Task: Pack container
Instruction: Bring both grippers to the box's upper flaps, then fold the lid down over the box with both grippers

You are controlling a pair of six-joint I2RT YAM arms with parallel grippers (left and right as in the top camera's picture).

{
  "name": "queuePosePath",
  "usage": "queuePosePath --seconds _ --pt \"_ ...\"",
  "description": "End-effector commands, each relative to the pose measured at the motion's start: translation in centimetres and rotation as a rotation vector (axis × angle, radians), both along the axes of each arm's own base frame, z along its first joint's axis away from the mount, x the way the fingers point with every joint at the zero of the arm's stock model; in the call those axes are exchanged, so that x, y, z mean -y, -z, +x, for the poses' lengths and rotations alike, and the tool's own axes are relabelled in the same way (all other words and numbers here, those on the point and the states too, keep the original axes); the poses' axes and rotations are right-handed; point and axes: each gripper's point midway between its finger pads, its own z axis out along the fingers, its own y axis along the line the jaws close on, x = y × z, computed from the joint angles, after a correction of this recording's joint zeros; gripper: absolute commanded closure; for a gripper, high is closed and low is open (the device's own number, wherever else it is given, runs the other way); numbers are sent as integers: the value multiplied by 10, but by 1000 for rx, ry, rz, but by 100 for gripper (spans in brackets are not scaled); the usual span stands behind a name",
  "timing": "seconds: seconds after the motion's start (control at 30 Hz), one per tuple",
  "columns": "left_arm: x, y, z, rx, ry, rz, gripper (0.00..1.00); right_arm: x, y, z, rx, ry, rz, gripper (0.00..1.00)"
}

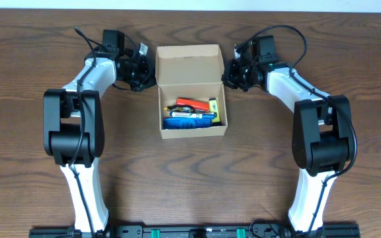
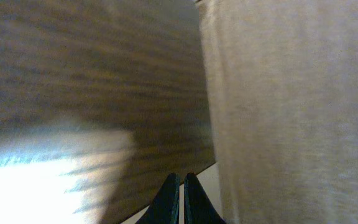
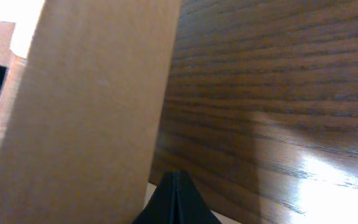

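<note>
Left pincer and right pincer, both pressed together, keep the container flap between them, likely to fold it.

We identify a table of dark brown wood, its grain running left to right. Both wrist views show bright glare on its surface. Inside the container we note a red pen-like item beside a blue item, with a yellow item at their right end. A pale strip borders the table's far edge.
</note>
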Motion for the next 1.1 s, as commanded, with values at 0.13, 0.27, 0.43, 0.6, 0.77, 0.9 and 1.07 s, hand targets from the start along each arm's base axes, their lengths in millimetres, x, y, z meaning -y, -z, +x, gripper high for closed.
queuePosePath --seconds 0.13,0.27,0.43,0.6,0.77,0.9,1.07 --pt "9 -41 12 150 58 -70 94 0 -11 4 16 -24 99 99" --pt "9 -59 16 223 74 -66 94 -4 -25 11 84 -58 151 99" --pt "9 -84 19 324 99 -53 95 -11 -38 15 157 -107 196 99" --pt "8 -112 21 423 112 -42 94 -13 -44 18 190 -120 208 99" --pt "7 -129 20 485 123 -21 94 -12 -56 22 246 -138 231 99" --pt "7 -130 19 488 126 -21 94 -11 -62 23 262 -139 234 98" --pt "7 -127 15 468 134 -19 94 -13 -79 18 301 -175 239 99"
